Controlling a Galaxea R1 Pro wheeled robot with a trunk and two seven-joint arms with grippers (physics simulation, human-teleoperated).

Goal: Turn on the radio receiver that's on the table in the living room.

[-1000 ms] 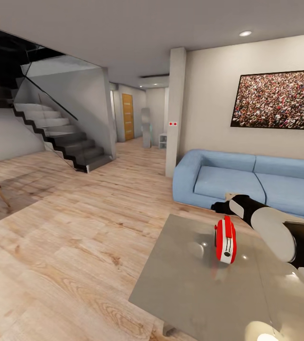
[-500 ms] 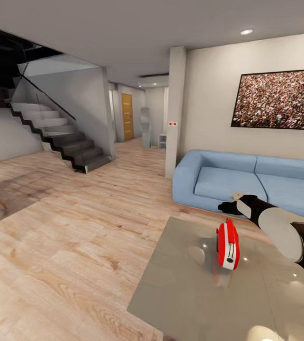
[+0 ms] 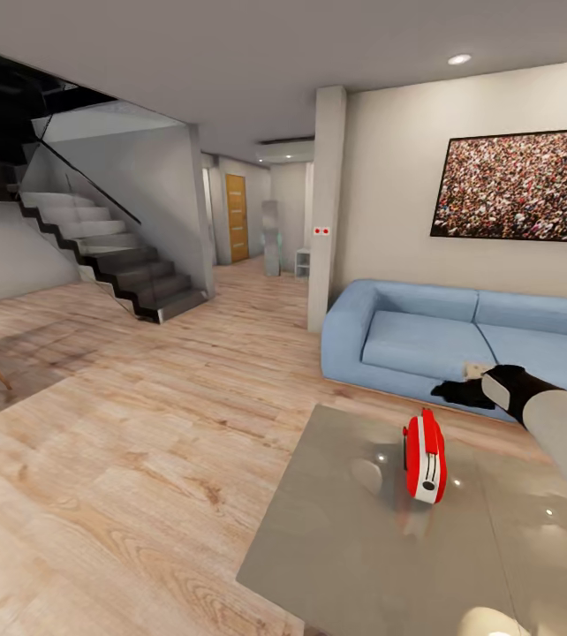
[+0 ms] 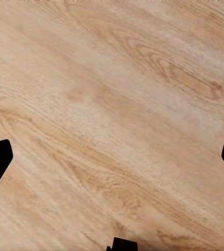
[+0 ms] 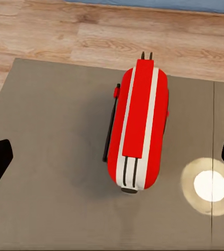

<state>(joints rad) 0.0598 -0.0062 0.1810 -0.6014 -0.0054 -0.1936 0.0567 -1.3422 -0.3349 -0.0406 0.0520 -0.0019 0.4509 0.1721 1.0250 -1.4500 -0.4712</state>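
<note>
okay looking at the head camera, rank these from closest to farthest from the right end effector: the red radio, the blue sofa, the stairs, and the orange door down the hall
From the right end effector, in the head view:
1. Radio receiver: below it on the table.
2. Sofa: beyond the table and a strip of floor.
3. Stairs: across the floor, far left.
4. Orange door: down the hallway, farthest.

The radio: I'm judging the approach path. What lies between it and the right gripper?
Nothing: the right wrist view shows only bare grey table around the radio.
</note>
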